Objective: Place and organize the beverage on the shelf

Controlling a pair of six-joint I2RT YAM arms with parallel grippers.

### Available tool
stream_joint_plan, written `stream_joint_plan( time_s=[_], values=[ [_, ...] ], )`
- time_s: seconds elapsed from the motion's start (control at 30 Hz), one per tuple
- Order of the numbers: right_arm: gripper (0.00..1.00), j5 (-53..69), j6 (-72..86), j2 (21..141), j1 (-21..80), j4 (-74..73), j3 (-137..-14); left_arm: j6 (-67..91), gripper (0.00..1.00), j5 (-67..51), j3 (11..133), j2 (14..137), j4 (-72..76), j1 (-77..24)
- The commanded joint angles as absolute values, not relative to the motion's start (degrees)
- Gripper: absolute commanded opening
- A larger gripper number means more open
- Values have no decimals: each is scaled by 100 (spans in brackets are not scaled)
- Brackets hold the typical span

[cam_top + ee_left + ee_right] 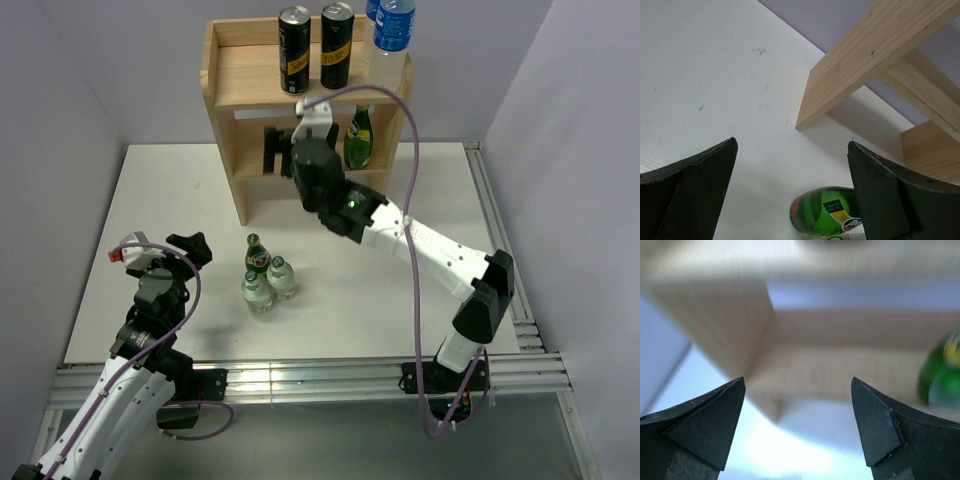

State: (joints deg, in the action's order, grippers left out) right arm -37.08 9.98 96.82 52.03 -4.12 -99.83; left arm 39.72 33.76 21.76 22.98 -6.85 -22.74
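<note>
The pale wooden shelf point(240, 88) stands at the back of the table. Two black cans point(294, 36) and blue-labelled water bottles point(392, 30) stand on its upper board. A green glass bottle point(359, 137) stands on its lower board. My right gripper point(274, 151) is open and empty, its fingers at the left part of the lower board; its wrist view shows the blurred shelf point(815, 370) and the green bottle point(940, 375) to the right. My left gripper point(192, 248) is open and empty, left of three small bottles point(265, 277) on the table. One green bottle point(825, 210) shows by its right finger point(885, 195).
The white table point(150, 220) is bounded by walls on three sides and a metal rail point(500, 230) along the right and near edges. The right arm point(430, 250) stretches across the table's right half towards the shelf. The shelf's side panel point(865, 65) rises ahead of my left gripper.
</note>
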Motion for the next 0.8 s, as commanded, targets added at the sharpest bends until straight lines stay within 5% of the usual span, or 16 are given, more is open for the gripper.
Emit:
stream_joint_plan(
  time_s=[0.0,0.33,0.77],
  values=[
    [93,-4104,1563,8758,5632,-440,-8968,3990,99,3419,2145,2294,-589,-2285],
    [93,-4614,3293,7155,6793,-703,-5910,4025,99,3261,2118,2452,-580,-2294],
    [93,-4878,4587,6391,7716,-1019,-4193,4412,99,1583,2127,2128,-1212,-2399]
  ],
)
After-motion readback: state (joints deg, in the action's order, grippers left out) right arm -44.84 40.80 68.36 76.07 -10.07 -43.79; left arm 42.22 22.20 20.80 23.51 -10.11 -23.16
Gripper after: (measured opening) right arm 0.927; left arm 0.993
